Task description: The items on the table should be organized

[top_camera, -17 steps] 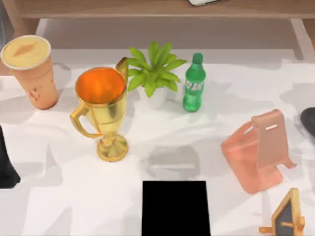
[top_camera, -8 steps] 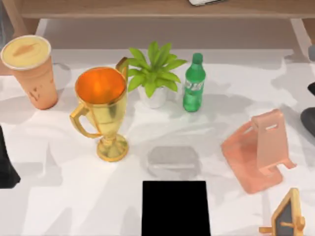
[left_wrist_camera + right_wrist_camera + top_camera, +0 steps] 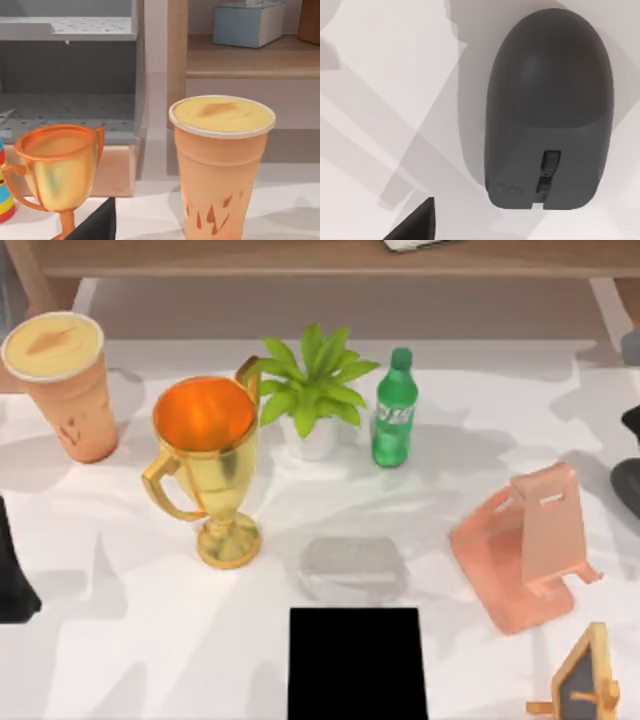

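Dark grey computer mouse (image 3: 547,107): flat on the white table (image 3: 130,630), at its right edge, just right of the pink phone stand (image 3: 525,545). Peach cup (image 3: 62,380): upright, far left of the stand. Both grippers' grasp: empty.

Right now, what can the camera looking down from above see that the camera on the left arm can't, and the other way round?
Top view alone: a potted plant, a green bottle, a pink phone stand, a black pad and a small wooden easel.

Left wrist view alone: a grey shelf unit and a blue box on a wooden shelf.

Both: the peach cup, the gold trophy and the white table.
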